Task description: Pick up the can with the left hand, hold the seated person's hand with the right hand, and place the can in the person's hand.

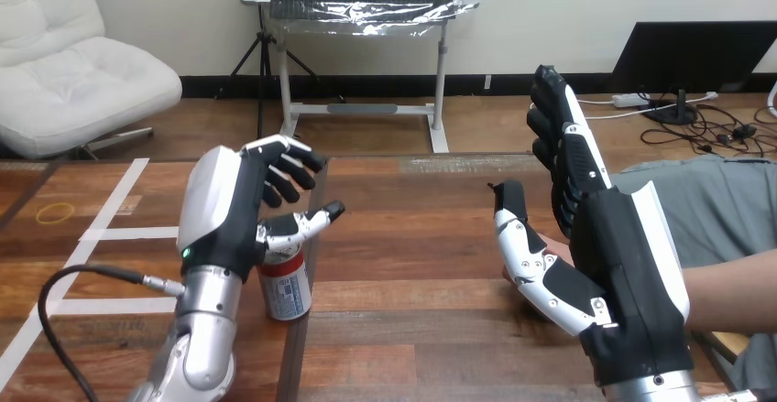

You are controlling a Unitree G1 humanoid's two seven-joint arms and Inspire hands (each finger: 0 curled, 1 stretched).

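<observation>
The left hand (224, 210) hangs just over the can (284, 285), with its back turned to the camera. Its fingers are half bent and spread apart from the thumb, and nothing is between them. I judge that this gap is kept wide so that the hand can come down around the can. The can stands upright on the table (412, 237), under the thumb and close to the palm; whether the hand touches its top, I cannot tell.

The right hand (623, 265) stands on its edge with the fingers straight ahead and the thumb stretched forward, so it is opened, not closed on anything. The person's hand (556, 255) lies beneath this hand and is mostly hidden behind it, and the forearm (733, 283) comes in from the view's right. The right hand seems to idle there, and no finger is curled round the person's hand.

By count: one can, two robot hands, one person's hand, and one thin yellow ring (57, 210) lying far at the left on the table
</observation>
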